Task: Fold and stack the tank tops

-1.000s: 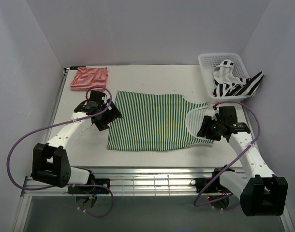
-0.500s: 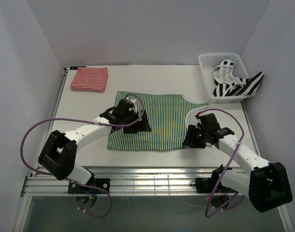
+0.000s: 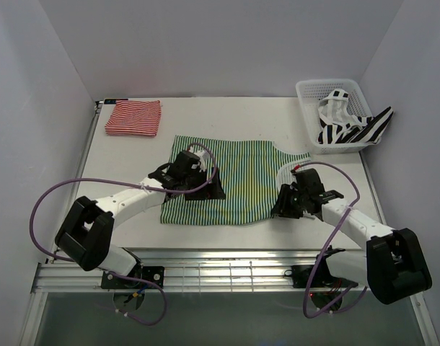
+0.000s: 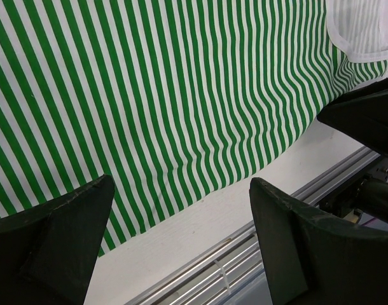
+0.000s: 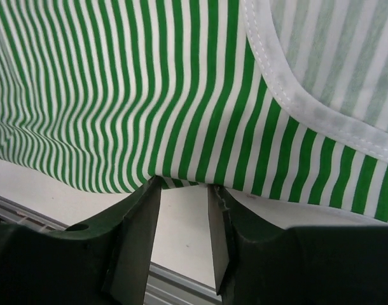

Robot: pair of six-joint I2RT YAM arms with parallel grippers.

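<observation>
A green-and-white tank top (image 3: 234, 176) lies spread flat mid-table, its white-bound armhole (image 5: 308, 95) toward the right. My left gripper (image 3: 205, 187) hovers over its near-left part, open wide; between the fingers (image 4: 181, 241) I see the hem and bare table. My right gripper (image 3: 280, 205) sits at the near right hem, its fingertips (image 5: 181, 190) touching the cloth edge, a narrow gap of bare table between the jaws. A folded red-and-white tank top (image 3: 133, 117) lies at the back left. The black-and-white tank top (image 3: 350, 126) hangs out of the basket.
A white lattice basket (image 3: 304, 108) stands at the back right corner. The metal rail (image 3: 227, 256) runs along the table's near edge, close behind both grippers. White walls close in the table on three sides.
The left arm swung right from the top's left edge to over its near part. The right gripper moved left onto the near right hem and its jaws narrowed.
</observation>
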